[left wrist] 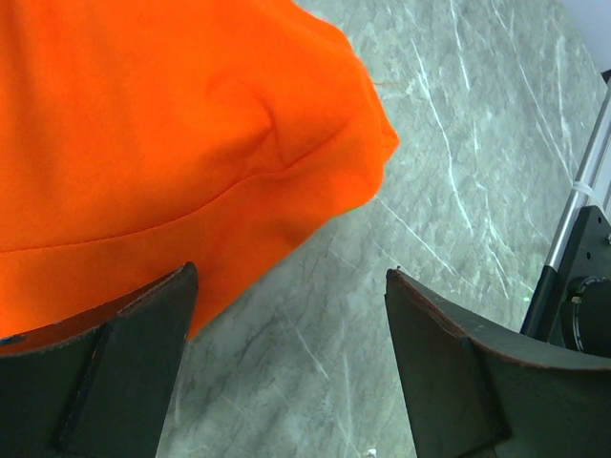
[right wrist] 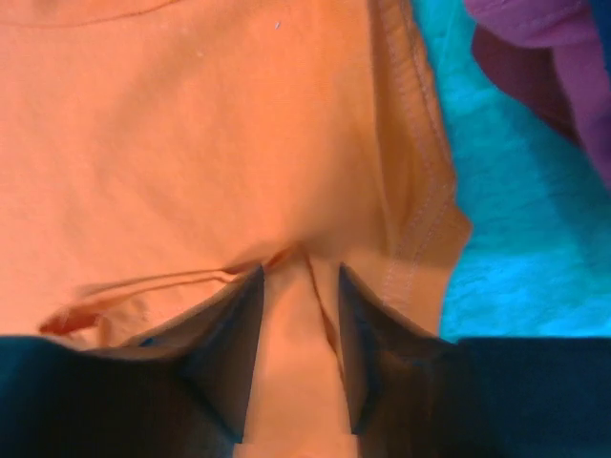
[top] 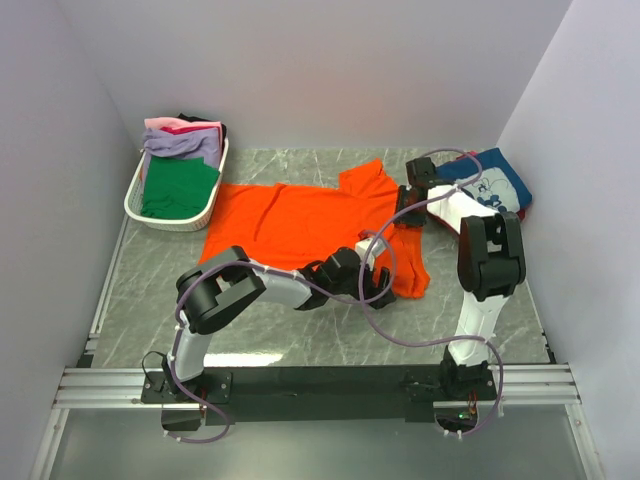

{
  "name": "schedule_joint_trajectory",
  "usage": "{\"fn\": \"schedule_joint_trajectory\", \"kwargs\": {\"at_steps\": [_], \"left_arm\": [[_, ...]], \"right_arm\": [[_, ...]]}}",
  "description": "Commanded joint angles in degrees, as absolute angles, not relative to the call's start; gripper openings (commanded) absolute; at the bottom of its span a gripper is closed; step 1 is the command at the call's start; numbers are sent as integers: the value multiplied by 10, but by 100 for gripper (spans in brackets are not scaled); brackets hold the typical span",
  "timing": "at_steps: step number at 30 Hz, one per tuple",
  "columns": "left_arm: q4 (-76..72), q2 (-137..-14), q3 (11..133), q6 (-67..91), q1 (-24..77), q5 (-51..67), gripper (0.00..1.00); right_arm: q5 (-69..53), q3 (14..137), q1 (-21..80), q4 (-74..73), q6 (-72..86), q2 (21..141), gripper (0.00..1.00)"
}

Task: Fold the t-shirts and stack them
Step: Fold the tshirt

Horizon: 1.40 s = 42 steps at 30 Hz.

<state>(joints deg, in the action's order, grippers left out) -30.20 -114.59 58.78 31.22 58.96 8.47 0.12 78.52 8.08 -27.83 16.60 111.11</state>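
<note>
The bright orange t-shirt (top: 290, 220) lies spread on the marble table, with its right side hanging down in a strip toward the front. My left gripper (top: 385, 285) stands open just above the table at that strip's lower corner. In the left wrist view the orange t-shirt (left wrist: 143, 143) ends beside the left finger, and bare marble lies between the wide-apart jaws of my left gripper (left wrist: 289, 272). My right gripper (top: 408, 215) rests on the shirt's right shoulder area. Its fingers (right wrist: 239, 334) are slightly apart, so my right gripper (right wrist: 301, 269) is open with a raised fold of orange t-shirt (right wrist: 191, 143) between the jaws.
A white slatted basket (top: 135, 195) at the back left holds a green tee (top: 180, 188), a lavender one (top: 185, 143) and a pink one (top: 170, 125). A folded navy tee with white print (top: 490, 180) lies at the back right, close to the right gripper. Walls close in on both sides.
</note>
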Motion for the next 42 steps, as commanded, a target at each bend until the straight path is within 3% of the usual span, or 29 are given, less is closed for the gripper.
{"fn": "schedule_joint_trajectory", "kwargs": {"at_steps": [1,5,12,18,23,29,42], "left_arm": [[-266,-1145,613,313,597,111,86],[-263,-1133,642,309,606,130,87],[-246,-1051,653,302,613,111,88],[-169,-933,575,290,595,18,89],[-114,-855,480,323,501,-45,90],[-70,-789,377,348,337,-84,91],[-94,-799,313,352,197,-29,91]], "right_arm": [[17,785,75,-265,159,1066,48],[26,753,76,-266,167,988,57],[40,626,77,-272,209,833,58],[55,523,104,-326,235,730,59],[76,482,111,-366,250,685,59],[69,438,111,-374,255,667,54],[14,432,112,-352,236,725,45]]}}
